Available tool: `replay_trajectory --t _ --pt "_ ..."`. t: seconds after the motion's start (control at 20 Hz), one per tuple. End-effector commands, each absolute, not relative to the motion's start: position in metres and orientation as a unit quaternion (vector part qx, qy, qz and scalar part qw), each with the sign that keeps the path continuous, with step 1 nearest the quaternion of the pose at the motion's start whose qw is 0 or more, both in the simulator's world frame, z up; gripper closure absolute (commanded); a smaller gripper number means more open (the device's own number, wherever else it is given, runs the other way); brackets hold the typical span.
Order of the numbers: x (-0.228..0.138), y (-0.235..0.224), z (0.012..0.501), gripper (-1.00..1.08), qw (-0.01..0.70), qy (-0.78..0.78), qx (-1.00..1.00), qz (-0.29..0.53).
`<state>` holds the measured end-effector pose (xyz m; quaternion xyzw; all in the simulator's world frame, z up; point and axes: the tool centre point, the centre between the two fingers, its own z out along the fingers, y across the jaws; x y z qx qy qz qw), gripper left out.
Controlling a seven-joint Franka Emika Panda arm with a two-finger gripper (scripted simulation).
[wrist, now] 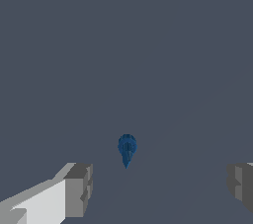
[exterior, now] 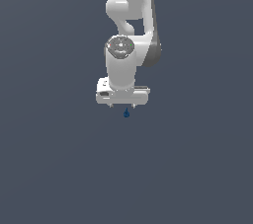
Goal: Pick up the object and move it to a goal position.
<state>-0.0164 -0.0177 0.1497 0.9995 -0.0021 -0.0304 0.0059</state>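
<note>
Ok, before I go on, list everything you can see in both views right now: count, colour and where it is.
object: one, dark blue, tiny roundish blob tapering to a point, on the plain grey surface just below the gripper in the exterior view; in the wrist view it lies between the two fingers, touching neither.
surface: one, flat dark grey, fills the background of both views.
gripper: one, white body with grey fingertips, open, fingers wide apart on either side of the object.
arm: one, white with grey joints, coming down from the top of the exterior view.
</note>
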Motion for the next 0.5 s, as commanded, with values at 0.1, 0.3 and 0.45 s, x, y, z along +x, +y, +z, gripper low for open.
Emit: replay_trajectory --t 0.1,0.3,0.45 --pt "-0.017 -0.021 0.150 -0.92 0.007 -0.003 0.999 -0.031" --pt "-0.017 -0.042 0.155 -0.92 0.014 -0.010 0.999 -0.035" --pt "-0.017 -0.048 0.157 -0.92 0.016 -0.011 0.999 -0.037"
